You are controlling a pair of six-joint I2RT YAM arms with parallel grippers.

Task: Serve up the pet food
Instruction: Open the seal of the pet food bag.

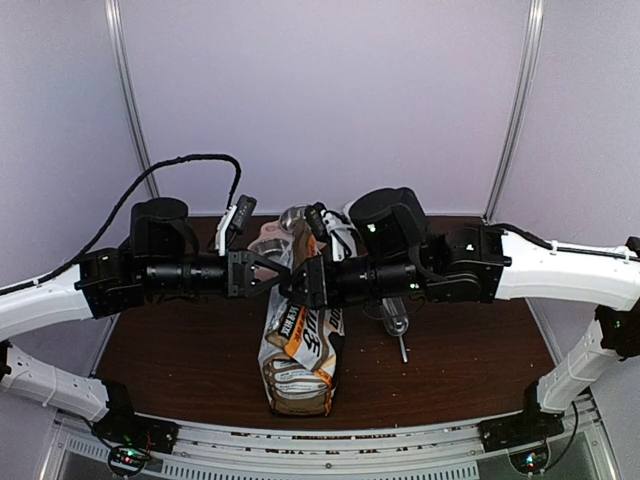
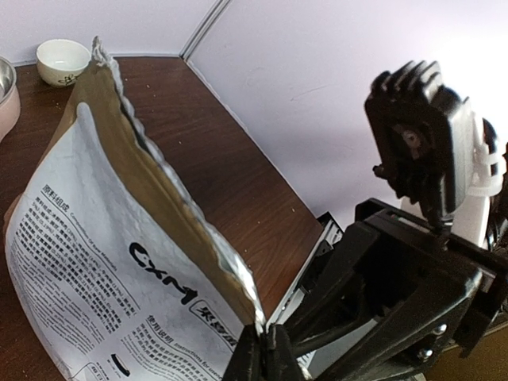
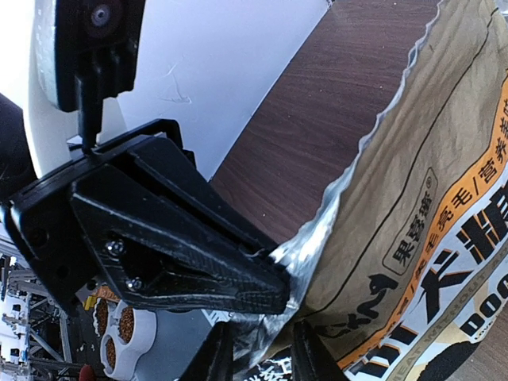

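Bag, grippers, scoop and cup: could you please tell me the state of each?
Bag: standing, mouth open.
Left gripper: shut on the bag's rim.
Right gripper: open, jaws apart at the rim.
Scoop: lying flat.
Cup: upright, empty.

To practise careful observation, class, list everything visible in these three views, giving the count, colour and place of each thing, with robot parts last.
pet food bag: one, white and kraft brown with silver lining, standing mid-table, top open
plastic scoop: one, clear, on the table right of the bag
feeder: one, pink with two steel bowls, beyond the bag
small cup: one, white, near the far wall
table: one, dark brown
left gripper: one, black, shut on the bag's top edge
right gripper: one, black, jaws apart at the same edge
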